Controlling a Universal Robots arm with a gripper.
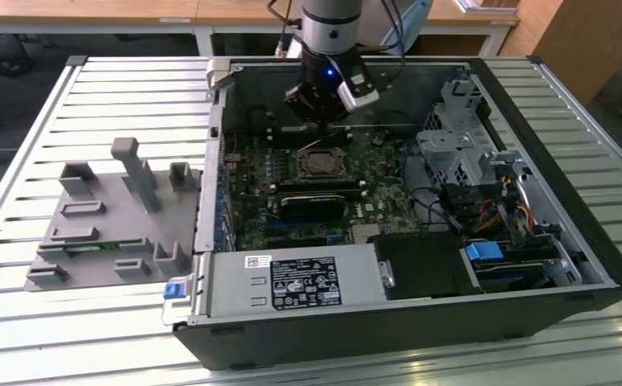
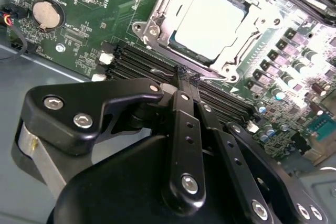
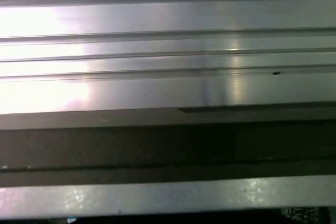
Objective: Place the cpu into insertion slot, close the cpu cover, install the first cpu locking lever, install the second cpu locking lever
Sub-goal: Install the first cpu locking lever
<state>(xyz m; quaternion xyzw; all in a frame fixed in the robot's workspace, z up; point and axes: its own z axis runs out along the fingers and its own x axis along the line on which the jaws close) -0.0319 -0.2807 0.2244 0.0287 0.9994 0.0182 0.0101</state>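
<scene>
The cpu [image 2: 212, 22] lies in the insertion slot [image 1: 320, 163], and the cpu cover [image 2: 156, 24] frames it flat on the green board [image 2: 89, 3]. Just beside the socket's edge, the gripper [image 2: 185, 73] points down, its fingertips pressed together with nothing visible between them. The arm [image 1: 330, 24] reaches almost upright into the open case [image 1: 600, 265]. The power supply [image 1: 236, 281] carries a label [image 1: 302, 283] whose print is too small to make out.

Bright light throws strong glare on the cpu [image 2: 210, 22] and table slats [image 3: 47, 90].
</scene>
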